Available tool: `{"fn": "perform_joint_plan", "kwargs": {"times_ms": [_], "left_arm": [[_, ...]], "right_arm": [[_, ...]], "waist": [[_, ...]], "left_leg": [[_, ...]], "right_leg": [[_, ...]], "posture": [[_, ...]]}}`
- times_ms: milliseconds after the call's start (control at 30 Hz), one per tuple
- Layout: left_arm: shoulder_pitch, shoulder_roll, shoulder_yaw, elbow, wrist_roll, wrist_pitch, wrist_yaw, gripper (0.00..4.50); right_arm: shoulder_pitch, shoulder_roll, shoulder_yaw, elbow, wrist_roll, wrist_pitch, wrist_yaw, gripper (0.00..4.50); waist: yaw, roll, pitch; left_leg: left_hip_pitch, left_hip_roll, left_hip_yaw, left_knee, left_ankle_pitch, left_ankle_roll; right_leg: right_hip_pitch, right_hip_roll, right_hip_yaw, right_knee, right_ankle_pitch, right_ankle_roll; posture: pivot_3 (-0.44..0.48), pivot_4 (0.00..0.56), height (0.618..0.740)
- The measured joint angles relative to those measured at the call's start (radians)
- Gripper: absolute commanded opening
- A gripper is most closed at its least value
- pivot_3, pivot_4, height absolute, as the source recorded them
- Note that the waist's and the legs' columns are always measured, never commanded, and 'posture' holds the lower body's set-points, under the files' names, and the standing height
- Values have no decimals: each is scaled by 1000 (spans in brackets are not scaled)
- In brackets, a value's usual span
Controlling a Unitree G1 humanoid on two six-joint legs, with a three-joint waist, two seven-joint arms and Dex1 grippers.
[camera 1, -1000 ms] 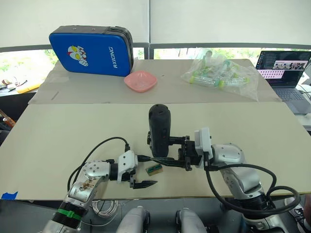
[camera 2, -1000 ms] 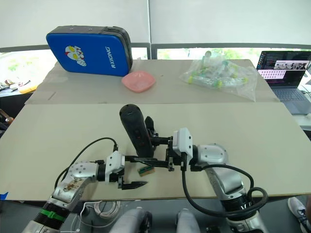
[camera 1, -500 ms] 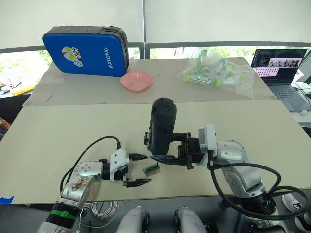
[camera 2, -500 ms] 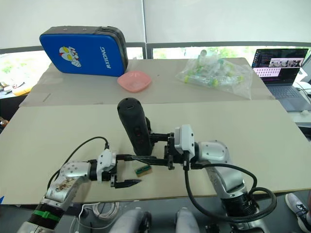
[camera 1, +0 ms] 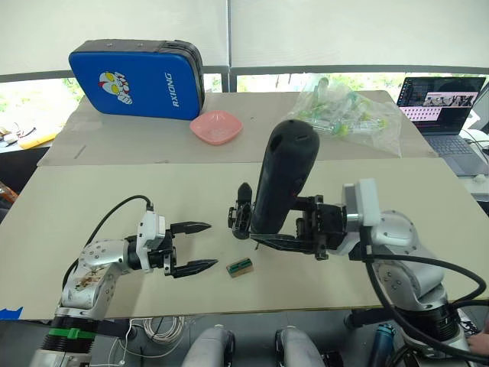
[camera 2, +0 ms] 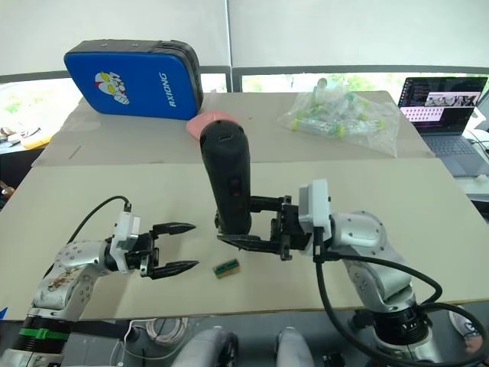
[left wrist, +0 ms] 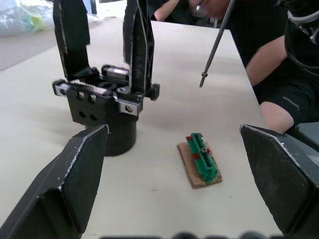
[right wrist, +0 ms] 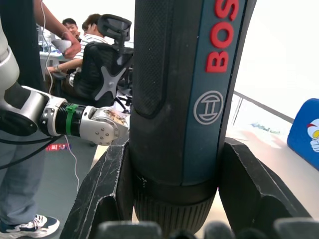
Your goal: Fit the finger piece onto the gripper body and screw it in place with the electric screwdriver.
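- My right gripper was clamped around the lower end of the electric screwdriver, holding it nearly upright above the table, its rounded butt tipped up and a little to the right.
- The screwdriver was a thick, smooth black cylinder with a textured grip panel; the right wrist view showed raised red letters and a round emblem on its side, with my fingers pressed against both flanks of its ribbed collar.
- Its thin metal bit pointed down, its tip well above the table surface, to the right of the gripper body.
- The gripper body stood on the table under my right gripper, seen in the head view as a small dark lump just left of the screwdriver's lower end; it was a chunky black frame with small screw heads on its face, sitting on a short round base, with two flat black prongs rising from it.
- My left gripper hovered at the near left of the table with its pointed fingers spread wide and holding nothing, aimed rightward toward the gripper body and well apart from it.
- A small tan block with a green ridged top lay flat on the table between my two grippers, nearer to me than the gripper body.
- I could not pick out the finger piece as a separate part.
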Motion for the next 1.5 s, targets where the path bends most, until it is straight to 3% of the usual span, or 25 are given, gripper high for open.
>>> {"fn": "perform_joint_plan", "kwargs": {"times_ms": [267,500,1500], "left_arm": [[-91,8,29,49,-29,43,-22,4500],[-163,27,36,66,-50,128,-34,4500],[-237,-10,-21,139,41,95,-16,4500]], "right_arm": [[-112,-48,-103,52,86,68,-20,1958],[-186,-33,-113,152,102,106,-56,1958],[-353,196,26,386,-75,105,-73,1958]], "waist": [[1,-1,1],[-1,-1,1],[-10,-1,1]], "left_leg": [[-1,0,0,0,0,0],[-4,0,0,0,0,0],[-4,-2,0,0,1,-1]], "right_leg": [[0,0,-1,0,0,0],[0,1,0,0,0,0],[-1,4,-2,2,0,0]], "posture": [[0,150,740],[0,150,740],[0,150,740]]}}
